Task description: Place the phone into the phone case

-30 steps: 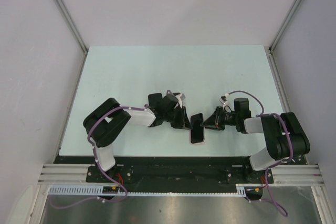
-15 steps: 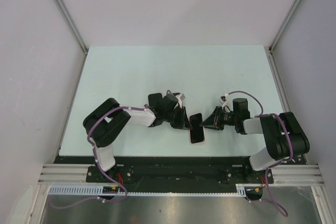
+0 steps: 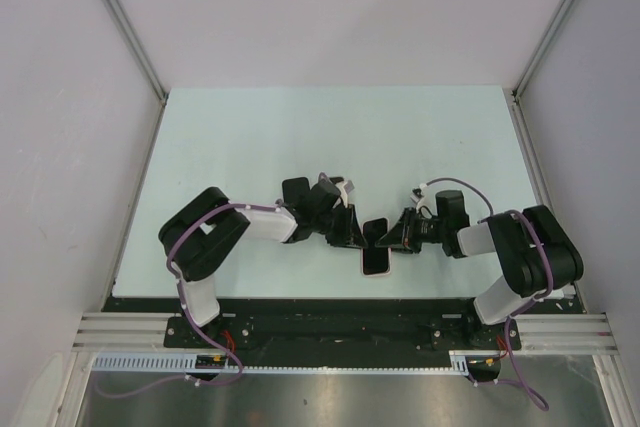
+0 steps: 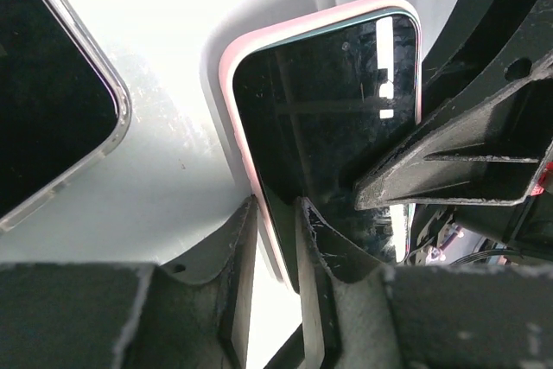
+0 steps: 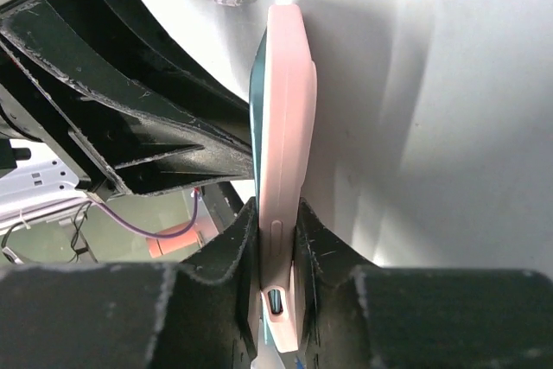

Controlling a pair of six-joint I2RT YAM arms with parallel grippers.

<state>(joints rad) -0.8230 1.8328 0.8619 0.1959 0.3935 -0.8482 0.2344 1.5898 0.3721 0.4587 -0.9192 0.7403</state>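
Left wrist view: the left gripper (image 4: 275, 224) is slightly open around one long edge of the phone (image 4: 324, 118), which sits in its pink case (image 5: 288, 101). The right gripper (image 5: 278, 218) pinches the opposite edge, near the surface's (image 3: 300, 127) front middle.

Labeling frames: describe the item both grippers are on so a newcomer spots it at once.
On the pale table, look at the near-centre gap between the two arms, where the left gripper is slightly open around the edge of one phone and the right gripper pinches it. It has a dark screen in a pink case, unlike the clear-rimmed one beside it.
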